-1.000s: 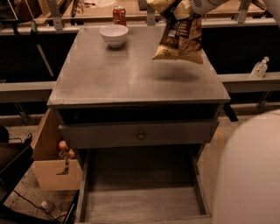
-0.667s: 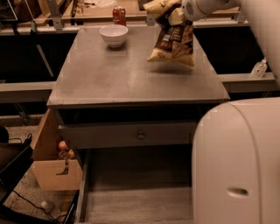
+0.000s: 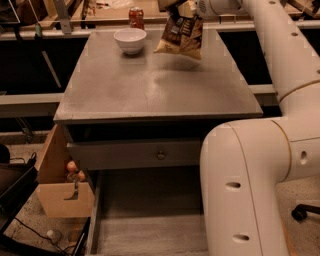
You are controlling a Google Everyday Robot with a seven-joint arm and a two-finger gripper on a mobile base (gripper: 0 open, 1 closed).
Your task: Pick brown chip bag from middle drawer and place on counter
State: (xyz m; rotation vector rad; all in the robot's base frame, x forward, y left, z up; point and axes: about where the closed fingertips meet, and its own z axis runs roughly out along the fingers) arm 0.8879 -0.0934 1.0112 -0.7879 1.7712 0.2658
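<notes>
The brown chip bag (image 3: 181, 36) hangs upright from my gripper (image 3: 176, 6) at the top of the camera view, above the far right part of the counter (image 3: 150, 85). The gripper is shut on the bag's top end. The bag's lower edge hovers just over the counter, casting a shadow below it. The middle drawer (image 3: 145, 220) stands pulled out at the bottom of the view, its grey floor bare. My white arm (image 3: 260, 150) fills the right side and hides the drawer's right part.
A white bowl (image 3: 130, 40) sits on the counter's far left, with a red can (image 3: 136, 17) behind it. A drawer front with a small round knob (image 3: 160, 155) is above the open drawer. A cardboard box (image 3: 62, 185) stands on the floor at the left.
The bag has moved a little farther toward the back of the counter and to the left. My arm has swung in and now covers the right of the view.
</notes>
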